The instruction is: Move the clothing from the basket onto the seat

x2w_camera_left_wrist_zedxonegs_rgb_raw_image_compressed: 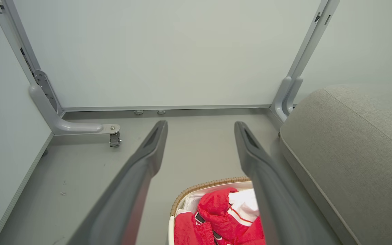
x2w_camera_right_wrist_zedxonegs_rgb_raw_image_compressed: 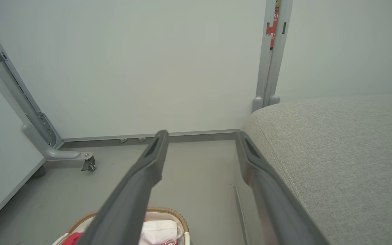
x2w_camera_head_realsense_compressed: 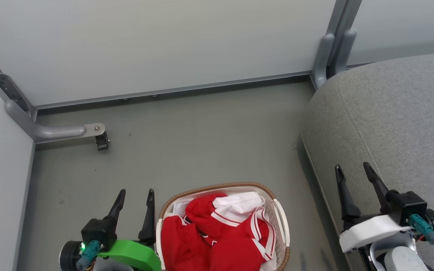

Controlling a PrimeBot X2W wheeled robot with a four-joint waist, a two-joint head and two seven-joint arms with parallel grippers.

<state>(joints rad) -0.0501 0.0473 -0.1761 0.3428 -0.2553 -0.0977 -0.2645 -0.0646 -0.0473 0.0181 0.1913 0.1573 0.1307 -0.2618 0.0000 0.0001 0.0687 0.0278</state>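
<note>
Clothing (x2w_camera_head_realsense_compressed: 217, 241) in basket (x2w_camera_head_realsense_compressed: 281, 220), open floor (x2w_camera_head_realsense_compressed: 202, 131) beyond, seat (x2w_camera_head_realsense_compressed: 390, 113) edge near its right, both jaws apart, empty.

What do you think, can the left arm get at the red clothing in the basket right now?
Probably yes. The left gripper is open, right beside the rim of the basket, and the clothing lies heaped on top, uncovered. Nothing stands between them.

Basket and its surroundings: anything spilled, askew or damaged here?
Nothing stands out. The oval white plastic basket with a brown woven rim stands upright on the floor, the red, white-trimmed clothing heaped inside it, beside the light grey fabric seat. The basket's near end is cut off from view.
</note>
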